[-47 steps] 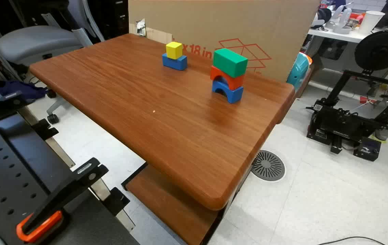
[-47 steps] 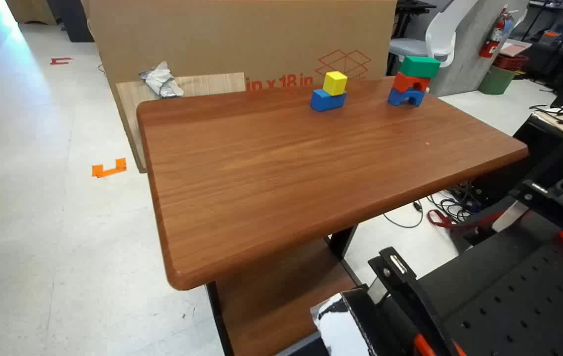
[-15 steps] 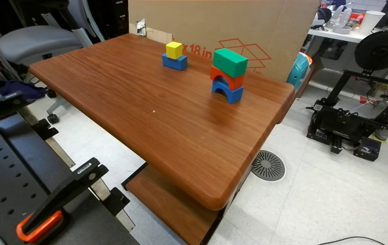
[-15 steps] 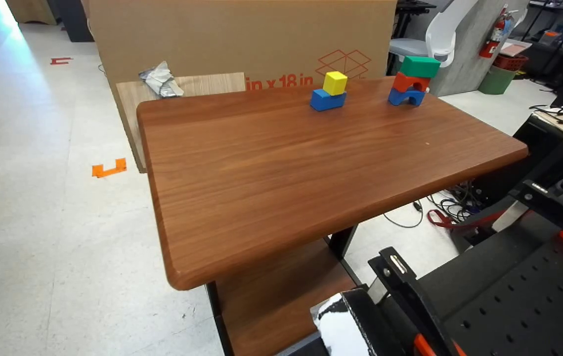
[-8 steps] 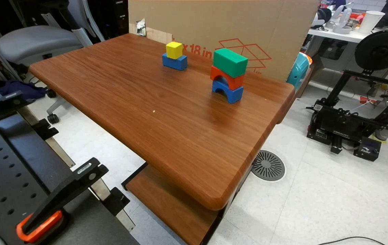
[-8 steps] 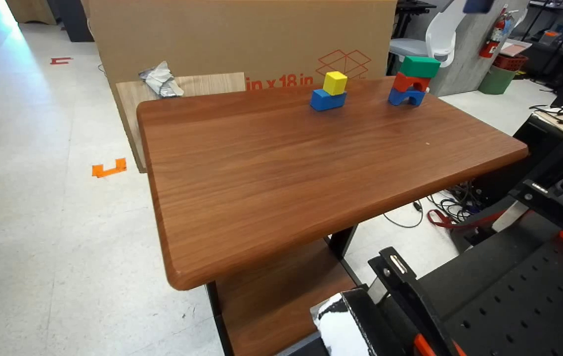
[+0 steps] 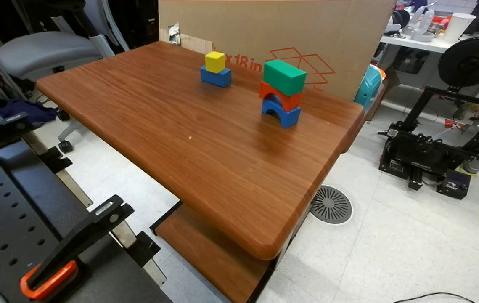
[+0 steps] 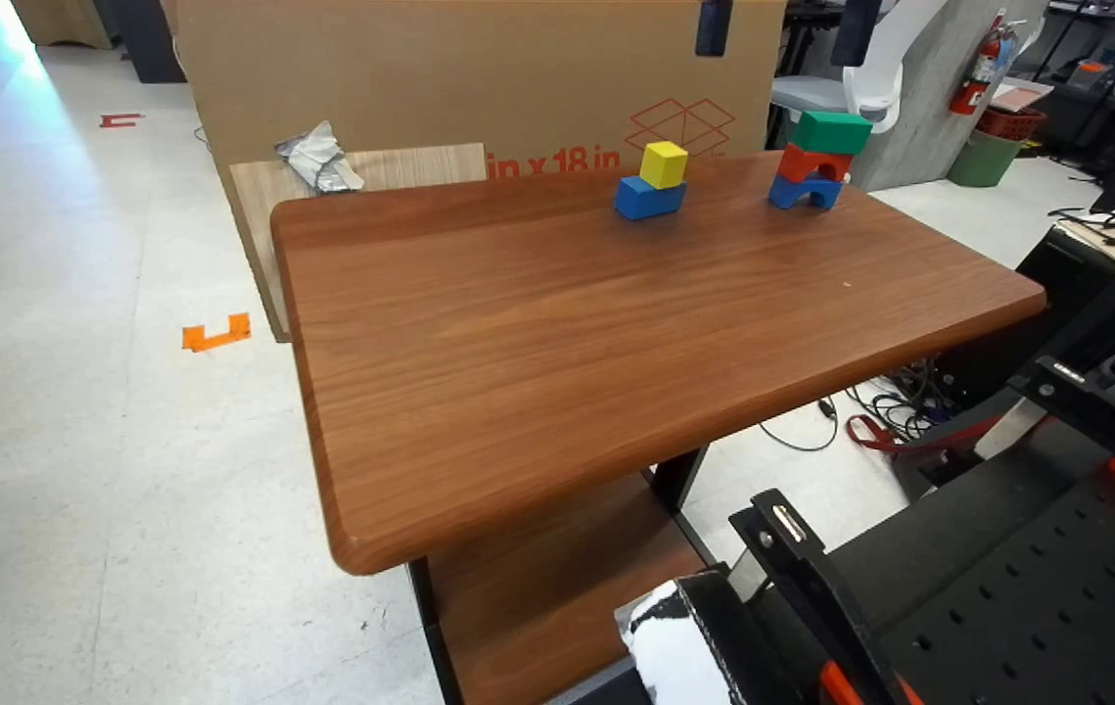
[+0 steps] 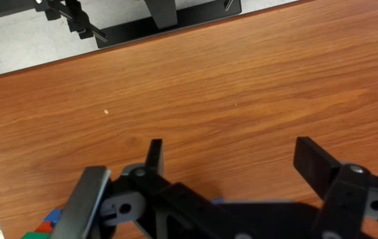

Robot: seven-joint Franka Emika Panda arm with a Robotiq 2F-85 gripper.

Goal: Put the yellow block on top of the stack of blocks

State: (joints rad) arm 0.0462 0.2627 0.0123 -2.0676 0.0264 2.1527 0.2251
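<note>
The yellow block (image 7: pixel 215 62) is a small cube on a flat blue block (image 7: pixel 215 77) near the table's back edge. It also shows in an exterior view (image 8: pixel 664 164). The stack has a green block (image 7: pixel 284 77) on a red arch (image 7: pixel 280 96) on a blue arch (image 7: pixel 281 112); it is also in an exterior view (image 8: pixel 812 162). My gripper (image 8: pixel 784 29) is open and empty, high above the blocks at the top edge. In the wrist view, the open jaws (image 9: pixel 228 142) hide the yellow block; a blue sliver (image 9: pixel 217 200) and the stack's edge (image 9: pixel 44 227) show.
A large cardboard box (image 7: pixel 231 21) stands along the back edge of the brown table (image 7: pixel 172 134). A dark perforated bench with clamps (image 7: pixel 12 210) is at the near side. A grey chair (image 7: pixel 50 52) stands beyond the table's end.
My gripper has come into view at the top of an exterior view; half a second ago only one dark tip showed, farther right. It has moved left and down there. The blocks have not moved.
</note>
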